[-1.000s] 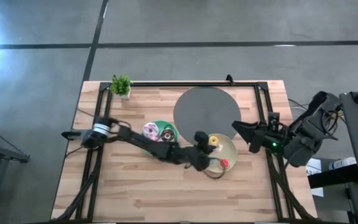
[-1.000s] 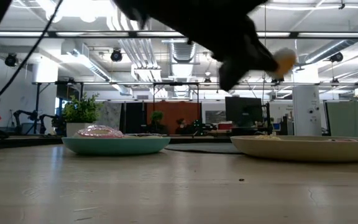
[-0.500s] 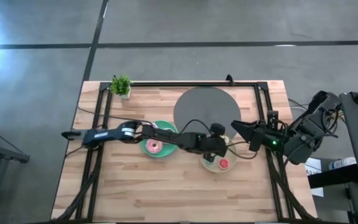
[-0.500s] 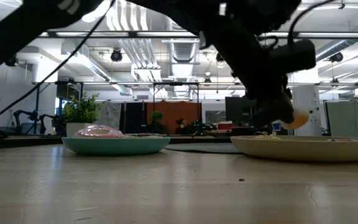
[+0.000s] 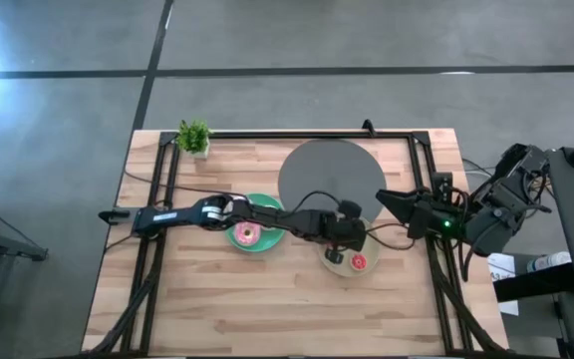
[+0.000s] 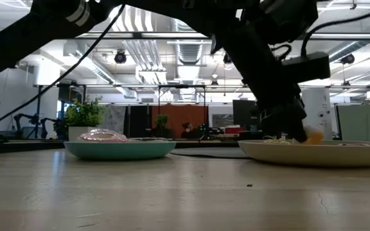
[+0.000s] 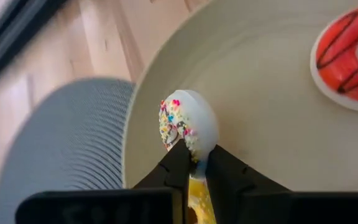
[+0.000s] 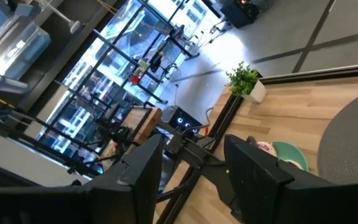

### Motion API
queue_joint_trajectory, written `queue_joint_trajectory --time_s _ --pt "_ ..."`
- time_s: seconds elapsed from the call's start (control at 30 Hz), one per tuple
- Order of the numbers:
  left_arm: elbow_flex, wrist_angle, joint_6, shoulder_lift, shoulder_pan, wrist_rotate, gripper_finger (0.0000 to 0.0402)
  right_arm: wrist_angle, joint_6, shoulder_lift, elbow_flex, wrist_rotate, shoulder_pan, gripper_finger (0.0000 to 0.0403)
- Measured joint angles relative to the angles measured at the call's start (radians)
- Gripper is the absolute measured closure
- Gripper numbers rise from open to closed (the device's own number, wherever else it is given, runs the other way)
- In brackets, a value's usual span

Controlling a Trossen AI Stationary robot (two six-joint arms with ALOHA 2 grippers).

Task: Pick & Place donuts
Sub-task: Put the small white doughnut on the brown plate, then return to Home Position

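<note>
A white sprinkled donut [image 7: 188,127] is pinched on edge between the fingers of the left gripper [image 7: 192,163], just above the pale-yellow plate [image 7: 272,137]. In the low view the left gripper [image 6: 294,125] is seen lowered to the rim of that plate [image 6: 320,153]. A red-iced donut [image 7: 347,68] is lain flat on the same plate, a little beyond the fingertips and to one side; in the high view it [image 5: 359,262] is seen near the plate's front edge. A grey round mat [image 7: 61,155] is set just beside the plate, on the light wooden table [image 5: 217,309].

Back along the left arm, a teal plate [image 5: 255,237] is placed, with a pink-iced donut [image 5: 245,234] on it. A small potted plant [image 5: 194,138] is stood at the table's far left corner.

The right gripper [image 5: 392,202] is held at the table's right edge, with its fingers [image 8: 253,171] spread apart.

Beyond the table, a grey floor is seen from above, and an open workshop with ceiling ducts, lights and racks is seen in the low view.
</note>
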Motion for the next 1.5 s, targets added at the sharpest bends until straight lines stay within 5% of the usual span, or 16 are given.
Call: queue_joint_trajectory --time_s 0.43,0.73,0.83,0.93,1.03,1.13,1.37,1.5 --pt "0.029 -0.038 -0.094 0.003 0.009 0.071 0.0248 -0.007 -0.007 -0.006 0.000 -0.002 0.000 0.0238" --pt "0.071 -0.312 -0.239 -0.084 -0.008 0.095 0.0229 -0.014 -0.017 -0.009 -0.001 -0.018 0.000 0.0238" --pt "0.054 -0.398 -0.306 -0.154 -0.010 0.217 0.0229 -0.026 -0.031 -0.013 -0.001 -0.047 0.000 0.0238" --pt "-0.008 -0.445 -0.333 -0.259 -0.014 0.469 0.0229 -0.036 -0.080 -0.019 -0.002 -0.071 0.003 0.0239" --pt "-0.139 -0.321 -0.378 -0.393 -0.016 0.710 0.0229 -0.096 -0.125 -0.032 -0.012 -0.072 0.021 0.0239" --pt "-0.350 -0.133 -0.431 -0.553 -0.015 0.800 0.0229 -0.172 -0.043 -0.055 -0.067 -0.040 0.041 0.0239" --pt "-0.967 0.590 -0.776 -0.929 -0.013 0.805 0.0229 -0.187 0.077 -0.147 -0.292 -0.034 0.084 0.0245" --pt "-1.223 0.819 -0.925 -1.107 -0.002 0.706 0.0229 -0.199 0.042 -0.214 -0.344 -0.031 0.084 0.0251"
